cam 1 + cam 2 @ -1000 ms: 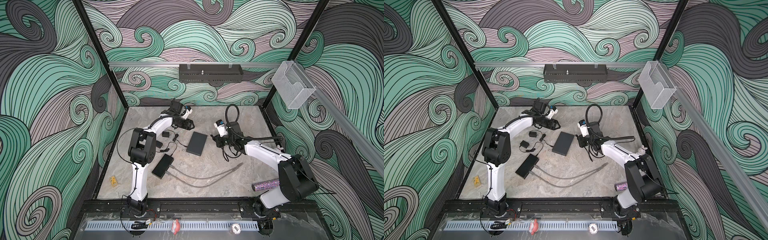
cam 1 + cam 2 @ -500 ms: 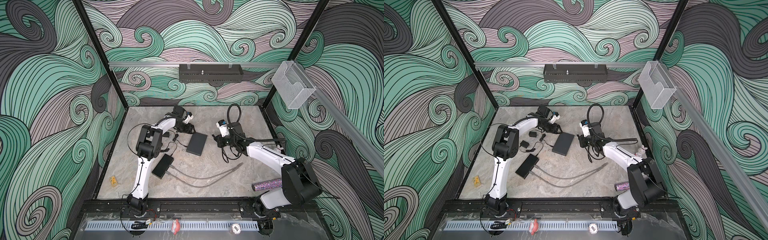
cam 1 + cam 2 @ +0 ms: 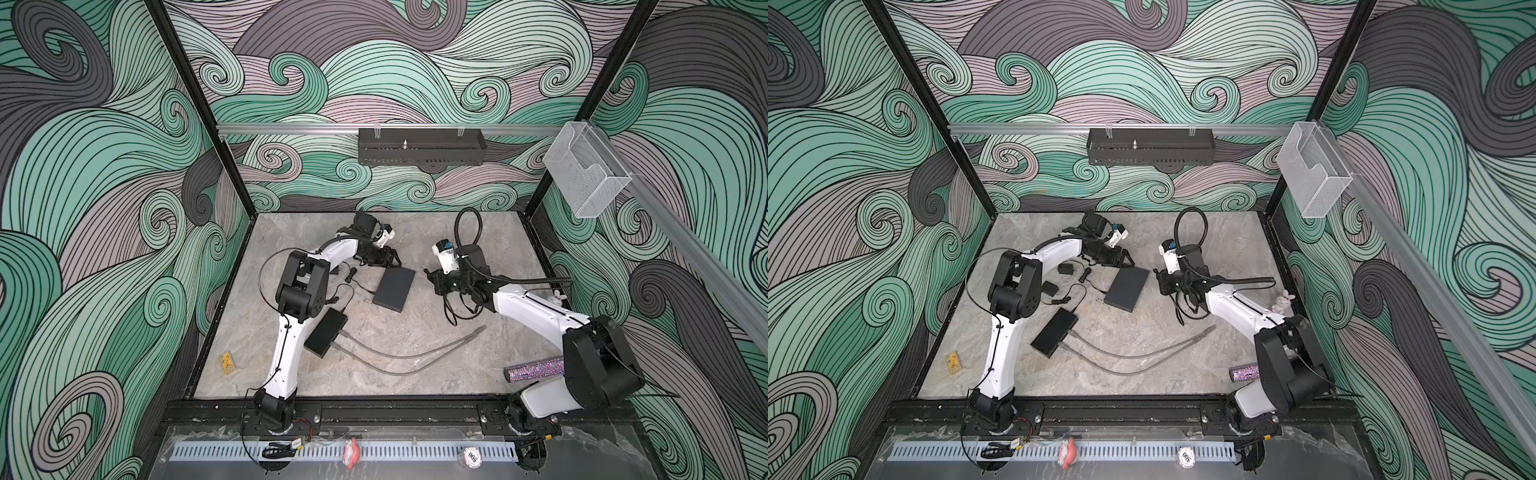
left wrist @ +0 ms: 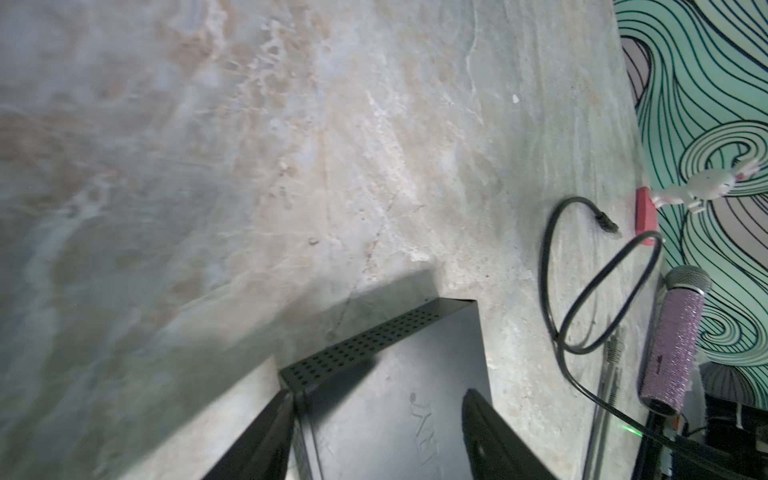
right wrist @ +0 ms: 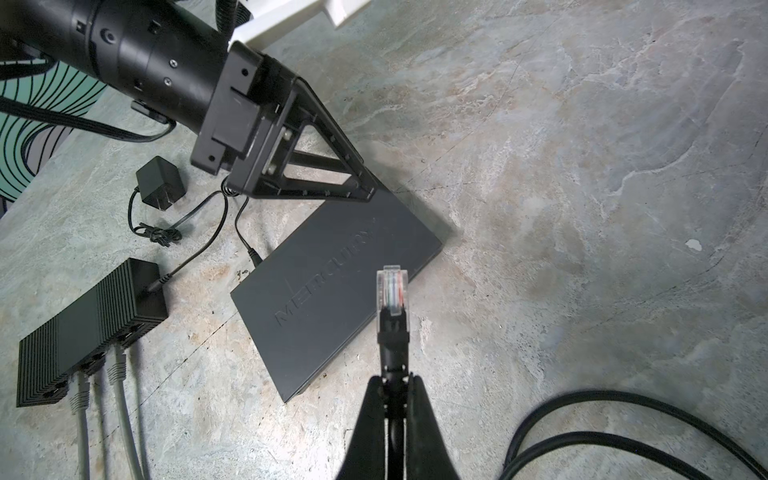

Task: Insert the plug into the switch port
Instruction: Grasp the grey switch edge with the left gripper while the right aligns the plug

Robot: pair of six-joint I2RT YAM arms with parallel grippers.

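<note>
Left arm has dropped lower and shifted slightly over the last second, so the left gripper (image 3: pixel 388 262) now sits right at the far corner of the switch (image 3: pixel 394 289). Its jaws are roughly half open and straddle that corner, one finger (image 4: pixel 266 436) alongside the perforated side, not clamped on anything as far as I can tell. Right gripper (image 5: pixel 395 380) has barely shifted. Its jaws are pinched tight on the black boot just behind the plug (image 5: pixel 392 291), which is held off the bench with its clear tip aimed at the switch's long side, not in yet. Switch lies flat mid-bench, a bit toward the far edge. Can't see the ports from any view.
</note>
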